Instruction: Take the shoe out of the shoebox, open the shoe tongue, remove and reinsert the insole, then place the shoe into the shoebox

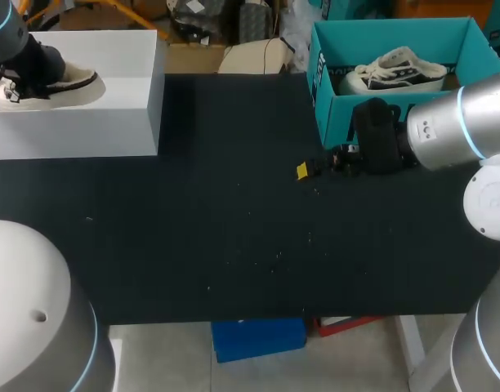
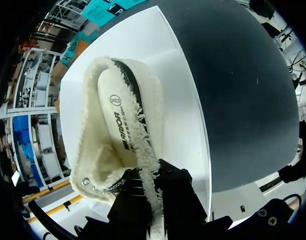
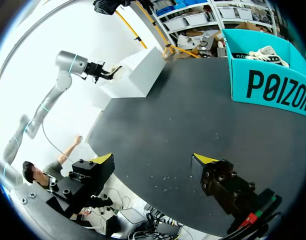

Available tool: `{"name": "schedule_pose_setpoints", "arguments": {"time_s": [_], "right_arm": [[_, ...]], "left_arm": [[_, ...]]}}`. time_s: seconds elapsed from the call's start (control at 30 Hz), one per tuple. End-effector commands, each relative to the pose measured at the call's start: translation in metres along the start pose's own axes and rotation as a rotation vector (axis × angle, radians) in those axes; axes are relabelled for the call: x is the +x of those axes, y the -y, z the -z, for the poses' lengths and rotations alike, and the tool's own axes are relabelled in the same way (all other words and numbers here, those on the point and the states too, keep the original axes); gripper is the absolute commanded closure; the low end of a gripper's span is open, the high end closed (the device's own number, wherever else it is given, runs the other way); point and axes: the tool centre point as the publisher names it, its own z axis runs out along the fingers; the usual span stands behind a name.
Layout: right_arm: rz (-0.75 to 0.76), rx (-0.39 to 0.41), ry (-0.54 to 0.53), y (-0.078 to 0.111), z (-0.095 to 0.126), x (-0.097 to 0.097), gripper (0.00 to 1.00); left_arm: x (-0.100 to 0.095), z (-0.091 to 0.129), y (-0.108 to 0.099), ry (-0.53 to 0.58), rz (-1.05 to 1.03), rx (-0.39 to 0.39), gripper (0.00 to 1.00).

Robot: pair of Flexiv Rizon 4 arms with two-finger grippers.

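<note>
Black table (image 1: 234, 237), both arms over it.

White box (image 1: 111, 122) at the far left corner. Teal shoebox (image 1: 336, 118) at the far right, open on top, well apart from the white box.

Right arm (image 1: 454, 126) comes in low, just in front of the teal shoebox. Left arm (image 1: 9, 33) is over the white box.

Cream shoe (image 2: 118, 130) with a fleecy rim is in the white box, opening facing up, insole showing inside. A second shoe (image 1: 397, 69), pale with dark stripes, lies inside the teal shoebox.

Left claw (image 2: 152, 177): narrow, one black finger (image 2: 130, 187) on each side of the cream shoe's fleecy rim, pinching it. Yellow tips hidden.

Right claw (image 3: 153, 160): wide, nothing between its fingers, above bare table near the shoebox's front wall.
</note>
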Motion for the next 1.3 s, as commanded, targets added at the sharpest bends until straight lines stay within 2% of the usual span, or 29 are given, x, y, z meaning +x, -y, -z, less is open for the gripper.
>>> {"name": "schedule_pose_setpoints", "arguments": {"time_s": [0.03, 0.07, 0.4, 0.43, 0.47, 0.5, 0.53, 0.57, 0.77, 0.9, 1.03, 1.13, 1.3], "right_arm": [[0.0, 0.002, 0.002, -0.001, -0.001, 0.001, 0.0], [0.0, 0.002, 0.002, -0.001, -0.001, 0.001, 0.0], [0.0, 0.002, 0.002, -0.001, -0.001, 0.001, 0.0], [0.0, 0.002, 0.002, -0.001, -0.001, 0.001, 0.0], [0.0, 0.002, 0.002, -0.001, -0.001, 0.001, 0.0], [0.0, 0.002, 0.002, -0.001, -0.001, 0.001, 0.0], [0.0, 0.002, 0.002, -0.001, -0.001, 0.001, 0.0], [0.0, 0.002, 0.002, -0.001, -0.001, 0.001, 0.0], [0.0, 0.002, 0.002, -0.001, -0.001, 0.001, 0.0], [0.0, 0.002, 0.002, -0.001, -0.001, 0.001, 0.0], [0.0, 0.002, 0.002, -0.001, -0.001, 0.001, 0.0], [0.0, 0.002, 0.002, -0.001, -0.001, 0.001, 0.0], [0.0, 0.002, 0.002, -0.001, -0.001, 0.001, 0.0]], "left_arm": [[-0.007, -0.009, -0.001, -0.007, -0.007, 0.008, 1.0], [-0.007, -0.011, 0.001, 0.018, -0.005, 0.009, 1.0], [-0.01, -0.009, 0.011, -0.001, -0.005, 0.009, 1.0], [-0.01, -0.009, 0.012, -0.004, -0.005, 0.011, 0.97], [-0.01, -0.009, 0.012, -0.004, -0.004, 0.011, 0.71], [-0.01, -0.009, 0.013, -0.005, -0.005, 0.012, 0.55], [-0.01, -0.009, 0.013, -0.005, -0.004, 0.014, 0.24], [-0.01, -0.009, 0.014, -0.005, -0.003, 0.014, 0.0], [-0.014, -0.01, 0.02, 0.026, -0.009, 0.022, 0.0], [-0.023, 0.002, 0.029, 0.067, -0.03, 0.039, 0.0], [-0.029, 0.024, 0.039, 0.026, -0.049, 0.1, 0.0], [-0.029, 0.047, 0.046, 0.007, -0.053, 0.114, 0.0], [-0.022, 0.086, 0.066, -0.025, -0.06, 0.144, 0.0]]}}
